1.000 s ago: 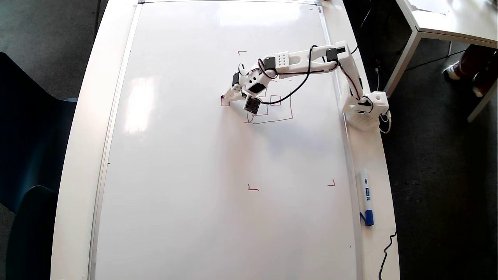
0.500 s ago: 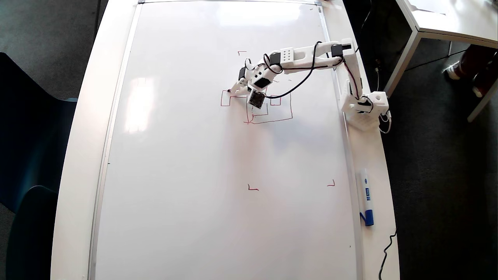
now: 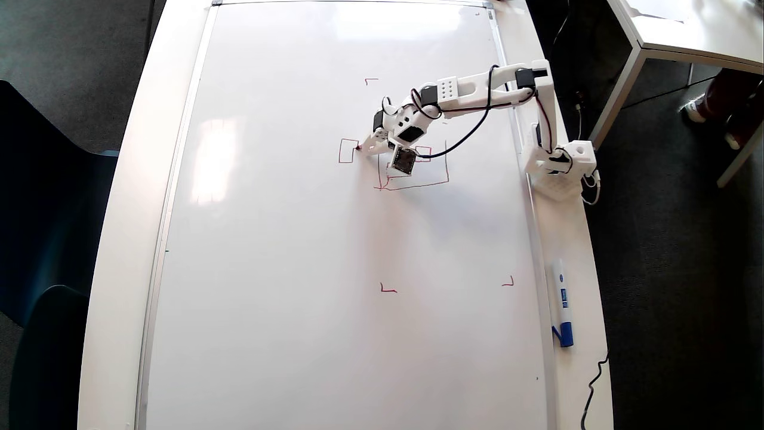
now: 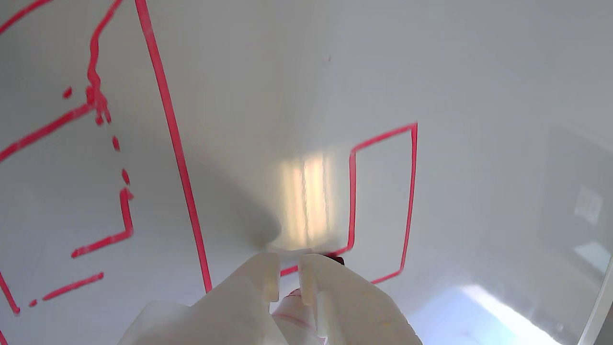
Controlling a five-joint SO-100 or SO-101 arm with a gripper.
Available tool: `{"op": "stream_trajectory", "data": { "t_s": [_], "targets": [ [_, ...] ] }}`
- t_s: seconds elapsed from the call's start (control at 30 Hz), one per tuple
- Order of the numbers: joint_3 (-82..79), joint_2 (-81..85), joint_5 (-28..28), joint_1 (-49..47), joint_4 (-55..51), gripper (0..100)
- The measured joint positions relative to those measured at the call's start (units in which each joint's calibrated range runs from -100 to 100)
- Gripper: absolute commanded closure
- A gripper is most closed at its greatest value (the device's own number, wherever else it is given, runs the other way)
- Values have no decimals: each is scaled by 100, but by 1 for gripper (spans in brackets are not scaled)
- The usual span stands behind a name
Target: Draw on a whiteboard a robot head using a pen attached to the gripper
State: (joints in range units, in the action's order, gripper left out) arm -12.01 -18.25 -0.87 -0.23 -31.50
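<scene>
The whiteboard (image 3: 286, 239) fills most of the overhead view. On it is the robot head (image 3: 418, 184), a red rounded square with small squares inside, partly hidden under the arm. Left of it stands a small red square (image 3: 346, 150), also in the wrist view (image 4: 383, 201). My gripper (image 3: 371, 143) hovers just right of that square, shut on the pen (image 3: 360, 146). The wrist view shows the white fingers (image 4: 249, 282) close together, with the pen's red tip (image 4: 336, 260) touching the board at the small square's corner.
Small red corner marks (image 3: 388, 289) (image 3: 508, 282) (image 3: 371, 79) sit on the board. A white marker with a blue cap (image 3: 561, 301) lies on the table's right strip. The arm's base (image 3: 558, 167) stands at the board's right edge. Another table (image 3: 686, 30) is at the top right.
The pen tip has gone up the small square's left side, across its top and down its right side, closing the outline. The arm has shifted rightward.
</scene>
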Motion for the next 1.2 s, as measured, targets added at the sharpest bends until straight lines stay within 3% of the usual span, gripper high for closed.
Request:
{"op": "stream_trajectory", "data": {
  "t_s": [0.77, 1.2],
  "targets": [
    [329, 491, 0, 75, -17, 99],
    [-3764, 4566, 5, 15, -1833, 99]
  ]
}}
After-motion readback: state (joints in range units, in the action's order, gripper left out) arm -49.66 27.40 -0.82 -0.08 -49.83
